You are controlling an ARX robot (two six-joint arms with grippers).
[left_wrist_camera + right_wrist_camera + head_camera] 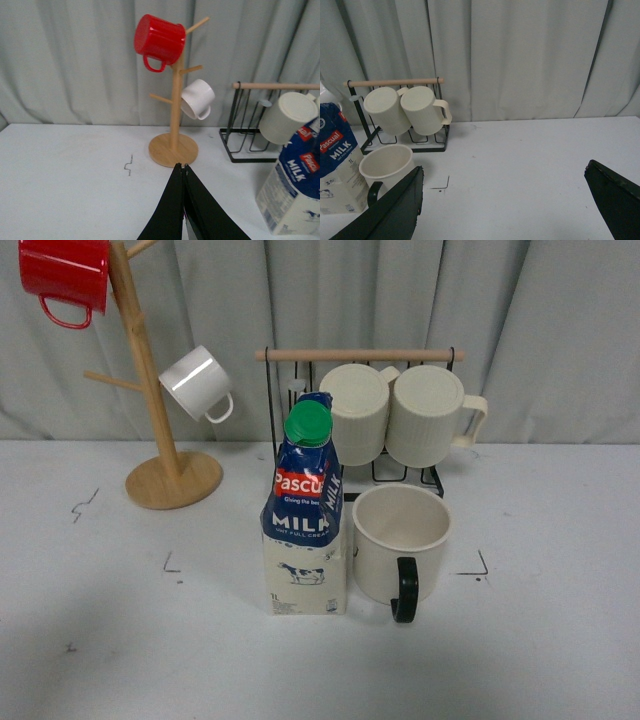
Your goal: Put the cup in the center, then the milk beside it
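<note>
The cup, a wide cream mug with a black handle turned toward me, stands upright on the center, the white patch edged by small black corner marks. The milk, a blue and cream carton with a green cap, stands upright right beside the cup on its left. In the front view neither arm shows. My left gripper is shut with nothing in it, over bare table left of the milk. My right gripper is open and empty, to the right of the cup and the milk.
A wooden mug tree at the back left carries a red mug and a small white mug. Behind the cup a black wire rack with a wooden bar holds two ribbed cream mugs. A grey curtain closes the back.
</note>
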